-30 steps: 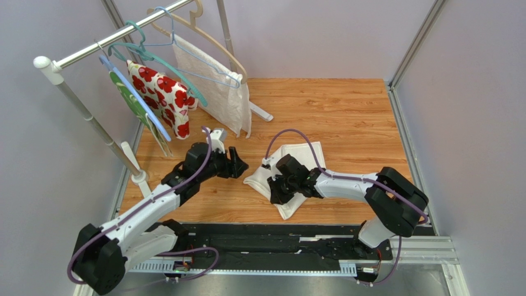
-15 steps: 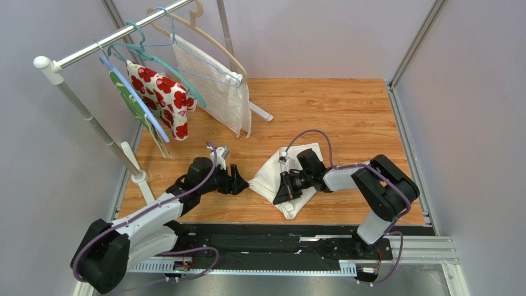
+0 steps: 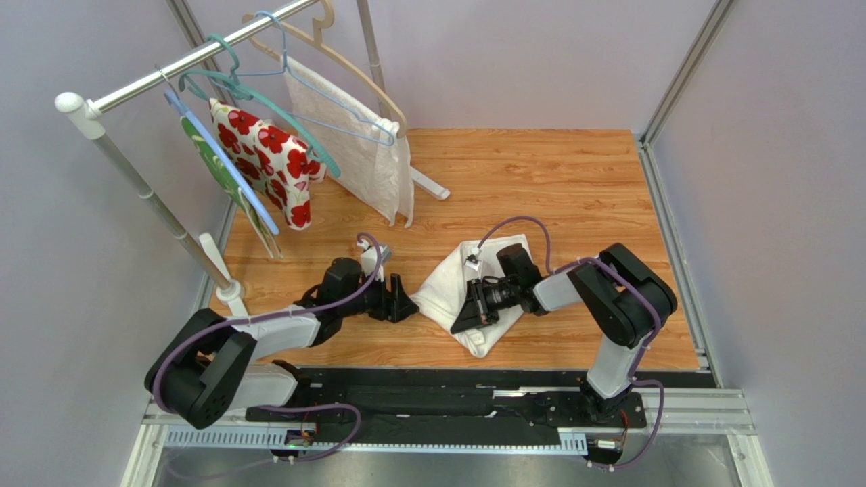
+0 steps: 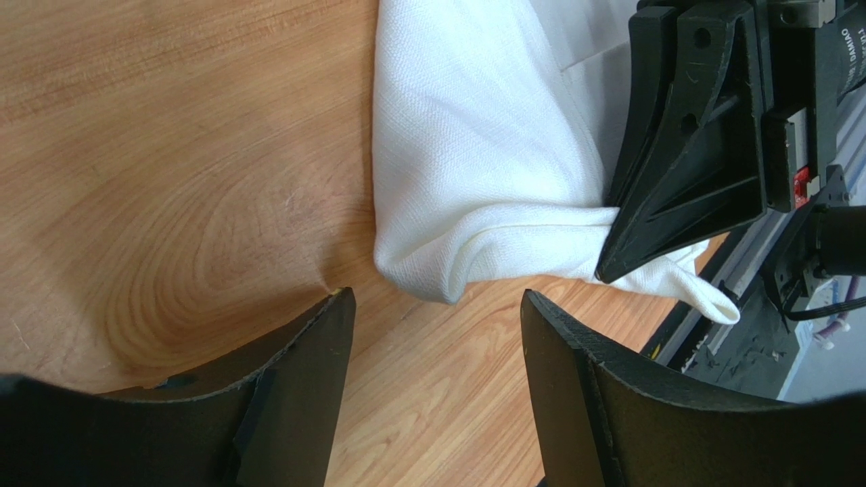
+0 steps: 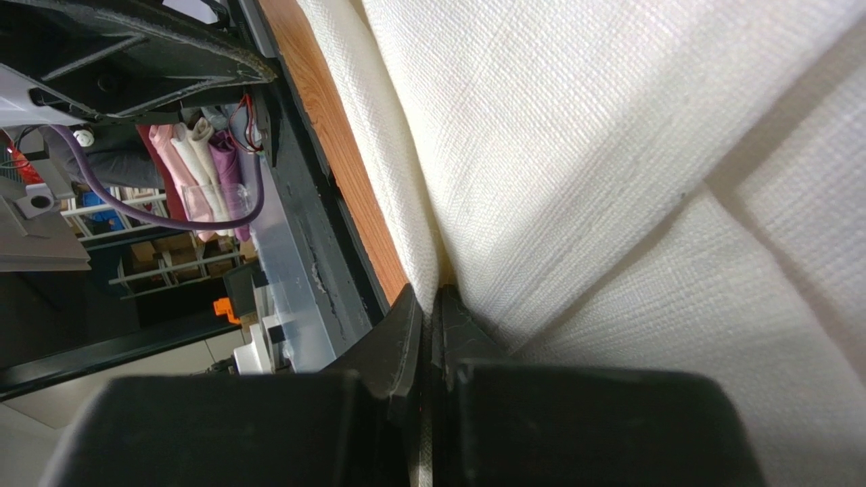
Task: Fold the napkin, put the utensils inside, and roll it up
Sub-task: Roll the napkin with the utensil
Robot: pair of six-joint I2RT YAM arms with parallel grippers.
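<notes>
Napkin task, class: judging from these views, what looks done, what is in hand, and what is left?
Done: the napkin lies doubled over in loose, uneven folds.
In hand: the right gripper is shut on one fold, and the left gripper is open beside the cloth's edge.
Left: tidying the fold, laying the utensils inside (none show in any view), and rolling it up.

Left arm [image 3: 272,333] and right arm [image 3: 556,292] had white links, black joints, purple cables [image 3: 508,223]; left hand [image 4: 437,302] and right hand [image 5: 430,304] were black.

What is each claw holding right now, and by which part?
The right claw pinches the napkin by a fold near its near corner; the left claw is open, holding nothing.
</notes>
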